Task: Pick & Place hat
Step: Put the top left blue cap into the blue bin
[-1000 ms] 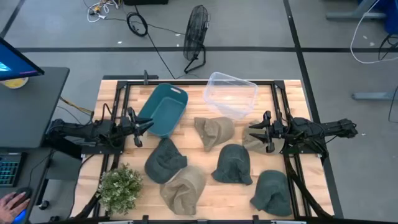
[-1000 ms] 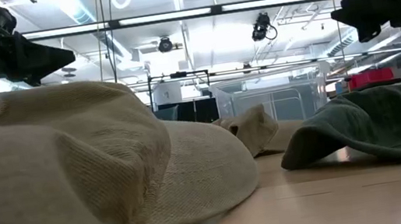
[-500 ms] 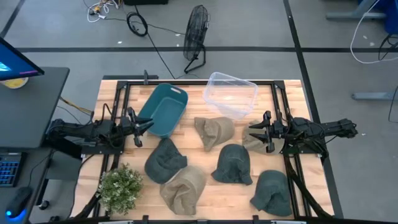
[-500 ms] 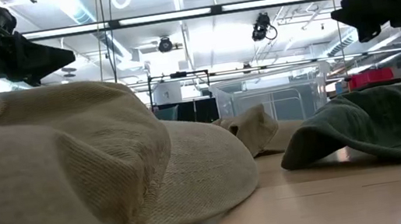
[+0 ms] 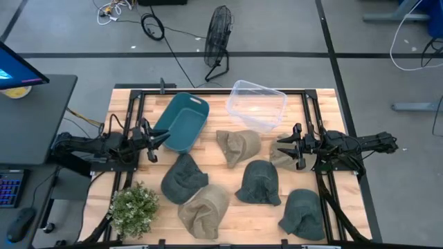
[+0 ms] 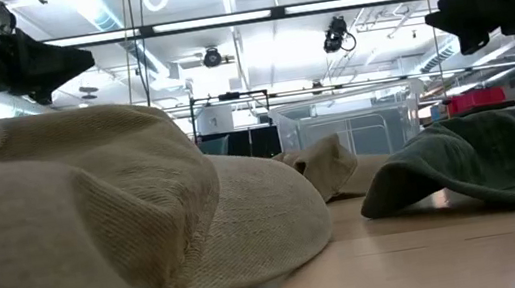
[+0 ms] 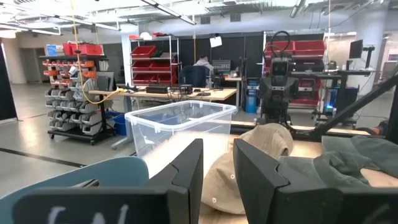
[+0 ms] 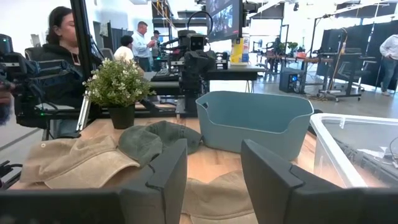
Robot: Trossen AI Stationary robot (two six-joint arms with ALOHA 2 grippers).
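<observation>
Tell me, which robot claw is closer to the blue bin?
The left. The left gripper sits right at the edge of the blue bin, while the right gripper waits across the table, beyond the clear tub.

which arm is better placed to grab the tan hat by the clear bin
Right, probably. The right gripper hangs open just beside the tan hat near the clear bin; the left gripper sits past the teal bin, farther off.

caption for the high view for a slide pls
Six hats on the table between teal bin, clear bin and plant.
</observation>
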